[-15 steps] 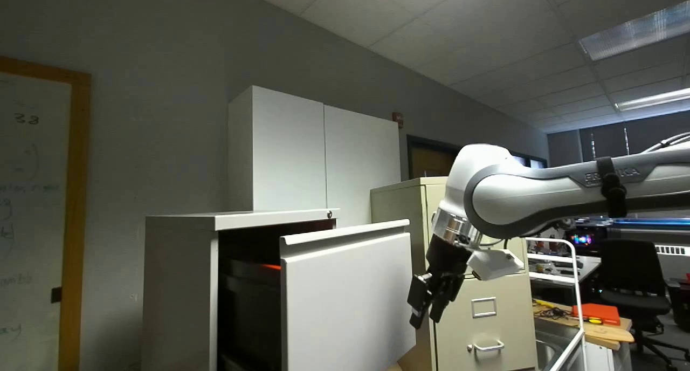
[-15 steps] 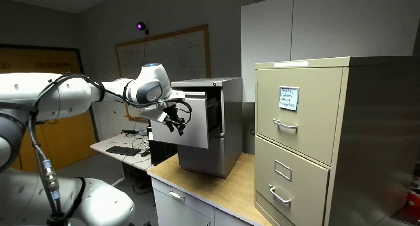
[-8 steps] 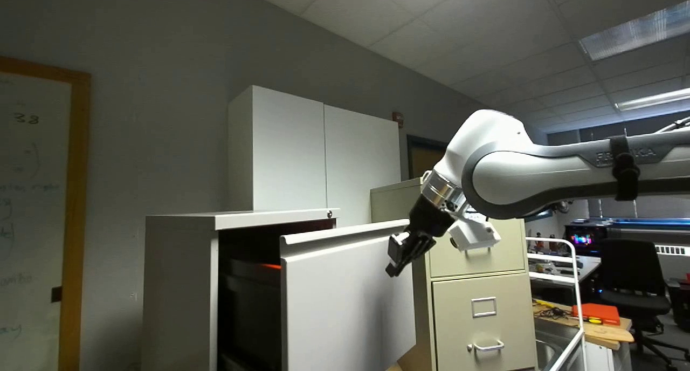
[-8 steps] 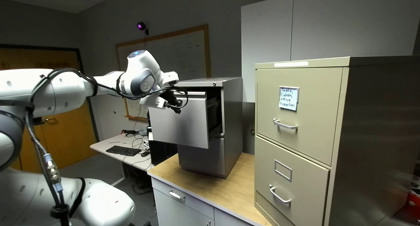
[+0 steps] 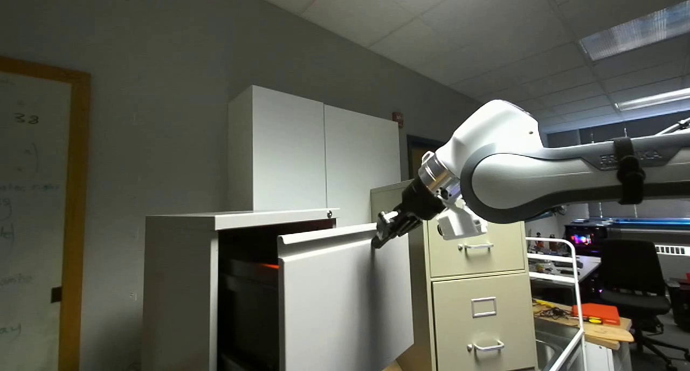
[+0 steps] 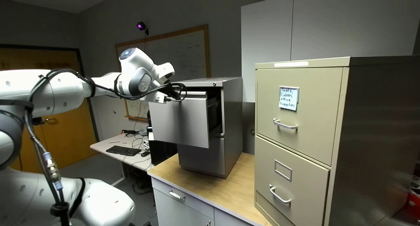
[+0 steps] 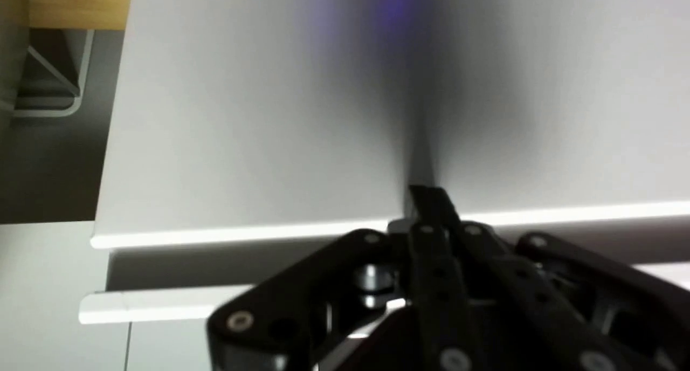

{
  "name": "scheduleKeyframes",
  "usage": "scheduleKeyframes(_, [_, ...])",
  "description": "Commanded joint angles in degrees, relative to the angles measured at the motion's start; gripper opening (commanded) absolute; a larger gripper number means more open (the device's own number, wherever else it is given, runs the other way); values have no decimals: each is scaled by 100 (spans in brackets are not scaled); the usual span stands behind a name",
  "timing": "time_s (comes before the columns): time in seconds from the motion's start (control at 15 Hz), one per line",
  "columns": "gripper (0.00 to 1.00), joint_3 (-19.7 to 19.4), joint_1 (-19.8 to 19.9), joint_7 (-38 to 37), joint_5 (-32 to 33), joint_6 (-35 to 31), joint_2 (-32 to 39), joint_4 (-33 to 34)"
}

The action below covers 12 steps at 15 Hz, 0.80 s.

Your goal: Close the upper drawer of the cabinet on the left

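Note:
The upper drawer [image 5: 339, 306] stands pulled well out of the grey-white cabinet [image 5: 180, 290], its dark inside showing behind the flat front. Below the drawer [image 6: 177, 124], the lower front of the cabinet [image 6: 201, 157] is flush. My gripper [image 5: 374, 245] is shut with nothing between its fingers, tilted down against the drawer front just under its top lip. In the wrist view the fingertips of the gripper [image 7: 423, 189] meet their own shadow on the drawer face [image 7: 242, 144], which looks like contact. Cables partly cover the gripper [image 6: 177, 96] in an exterior view.
A beige filing cabinet [image 6: 298, 150] with metal handles stands beside the cabinet, close to the drawer's side. Both rest near a wooden counter top [image 6: 203, 170]. A white two-door cupboard [image 5: 323, 150] rises behind. A desk [image 6: 111, 147] with a keyboard lies beyond.
The gripper has shut, risen and moved forward from in front of the drawer to its front near the top. The drawer has shifted very slightly toward the cabinet.

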<state>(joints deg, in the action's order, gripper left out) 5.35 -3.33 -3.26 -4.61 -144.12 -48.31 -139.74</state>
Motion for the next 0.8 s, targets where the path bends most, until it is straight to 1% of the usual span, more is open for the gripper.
scheduleKeyframes(0.0, [0, 58, -10, -82, 34, -512, 119, 124])
scheduleKeyframes(0.4, [0, 14, -114, -9, -4, -815, 671, 311])
scheduleKeyframes(0.6, [0, -54, -205, 40, -56, -810, 1122, 619])
scheduleKeyframes(0.73, [0, -137, -302, 79, -130, -747, 1508, 956])
